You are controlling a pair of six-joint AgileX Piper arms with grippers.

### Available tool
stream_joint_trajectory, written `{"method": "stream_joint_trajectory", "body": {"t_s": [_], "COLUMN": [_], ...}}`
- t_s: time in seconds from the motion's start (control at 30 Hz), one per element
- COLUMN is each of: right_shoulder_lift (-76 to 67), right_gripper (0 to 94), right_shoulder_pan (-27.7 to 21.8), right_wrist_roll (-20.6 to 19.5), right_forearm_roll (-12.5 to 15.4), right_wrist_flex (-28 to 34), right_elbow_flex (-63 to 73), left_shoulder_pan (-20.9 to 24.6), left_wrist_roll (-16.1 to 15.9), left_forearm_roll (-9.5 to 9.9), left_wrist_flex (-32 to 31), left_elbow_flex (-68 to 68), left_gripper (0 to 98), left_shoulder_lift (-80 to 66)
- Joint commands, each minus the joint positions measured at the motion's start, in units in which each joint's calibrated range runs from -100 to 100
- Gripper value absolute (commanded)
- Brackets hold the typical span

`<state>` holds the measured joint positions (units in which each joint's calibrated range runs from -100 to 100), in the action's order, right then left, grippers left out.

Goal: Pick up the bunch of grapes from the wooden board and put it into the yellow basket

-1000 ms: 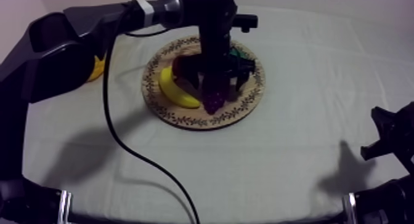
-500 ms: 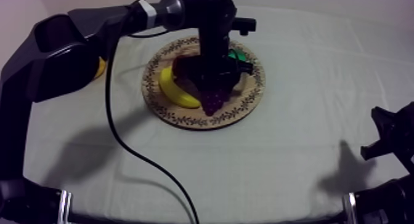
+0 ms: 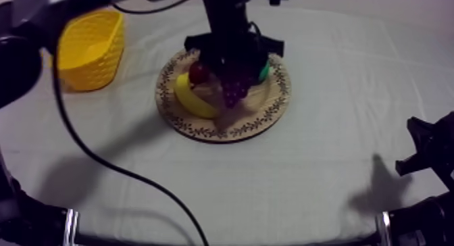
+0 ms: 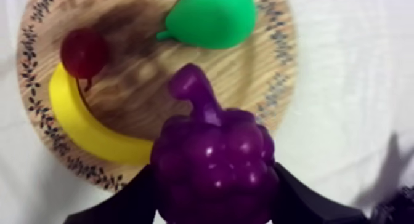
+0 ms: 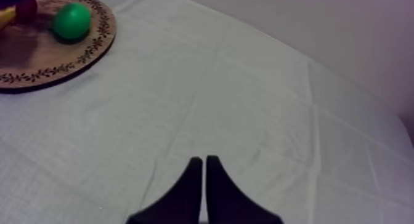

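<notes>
The purple bunch of grapes (image 3: 234, 88) hangs just above the round wooden board (image 3: 270, 113), with my left gripper (image 3: 232, 71) shut on it from above. In the left wrist view the grapes (image 4: 212, 162) sit between the two black fingers (image 4: 123, 205), stem pointing toward the board (image 4: 280, 72). The yellow basket (image 3: 91, 49) stands at the far left of the table, apart from the board. My right gripper (image 5: 203, 177) is shut on nothing, low over the cloth at the right side (image 3: 425, 151).
On the board lie a banana (image 3: 191, 100), a small red fruit (image 3: 198, 73) and a green pear (image 3: 262, 71). Bare cloth stretches between the board and the basket, and across the table's front and right.
My left arm has risen with the grapes, lifting them off the board. The arm no longer covers the basket. The right arm has not moved.
</notes>
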<state>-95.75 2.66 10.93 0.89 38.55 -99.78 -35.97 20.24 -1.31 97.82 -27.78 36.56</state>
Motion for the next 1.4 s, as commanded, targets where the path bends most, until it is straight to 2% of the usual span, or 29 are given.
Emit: {"method": "stream_joint_trajectory", "body": {"t_s": [0.0,0.23,0.43,0.77,1.37], "right_shoulder_lift": [0.0,0.0,0.0,0.0,0.0], "right_gripper": [0.3,0.3,0.3,0.3,0.3], "right_shoulder_pan": [0.0,0.0,0.0,0.0,0.0], "right_wrist_roll": [0.0,0.0,0.0,0.0,0.0], "right_forearm_roll": [0.0,0.0,0.0,0.0,0.0], "right_wrist_flex": [0.0,0.0,0.0,0.0,0.0], "right_elbow_flex": [0.0,0.0,0.0,0.0,0.0], "left_shoulder_pan": [-0.2,0.3,3.5,12.7,29.0], "left_wrist_roll": [0.0,-1.4,-3.6,-7.5,-13.5], "left_forearm_roll": [0.15,0.81,1.69,2.62,4.45], "left_wrist_flex": [0.6,1.8,1.8,0.8,-0.4], "left_elbow_flex": [0.2,2.3,6.7,10.4,8.8], "left_gripper": [44.5,45.2,45.5,46.2,46.6], "left_shoulder_lift": [-5.0,-12.5,-16.0,-18.4,-17.0]}}
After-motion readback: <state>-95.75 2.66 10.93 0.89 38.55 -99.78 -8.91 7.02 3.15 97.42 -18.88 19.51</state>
